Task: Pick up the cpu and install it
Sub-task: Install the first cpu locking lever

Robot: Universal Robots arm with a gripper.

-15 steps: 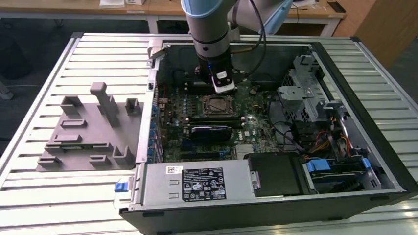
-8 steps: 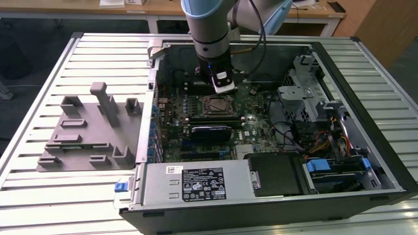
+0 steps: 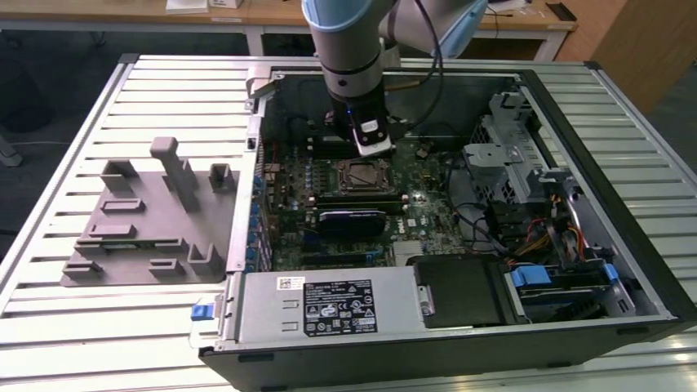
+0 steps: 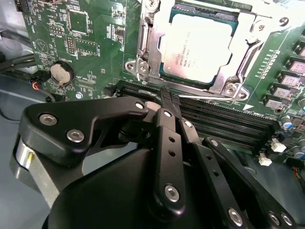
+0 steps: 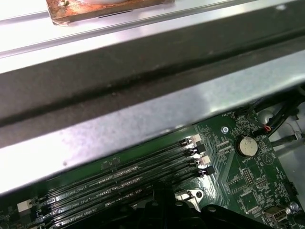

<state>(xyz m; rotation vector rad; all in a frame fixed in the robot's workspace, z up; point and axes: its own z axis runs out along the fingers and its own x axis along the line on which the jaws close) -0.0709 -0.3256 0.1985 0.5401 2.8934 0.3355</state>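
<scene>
Black gripper [image 4: 167, 98] linkage fills the near part of the second wrist view, its fingers drawn together, pinching nothing, tips over the memory slots [image 4: 228, 126]. Just beyond them the cpu [image 4: 195, 47] lies seated in its socket on the green motherboard [image 4: 90, 43], inside the open computer case [image 3: 610, 212].

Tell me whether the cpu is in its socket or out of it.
In. In the second wrist view the cpu lies flat inside the metal socket frame on the motherboard, apart from the end effector.
</scene>
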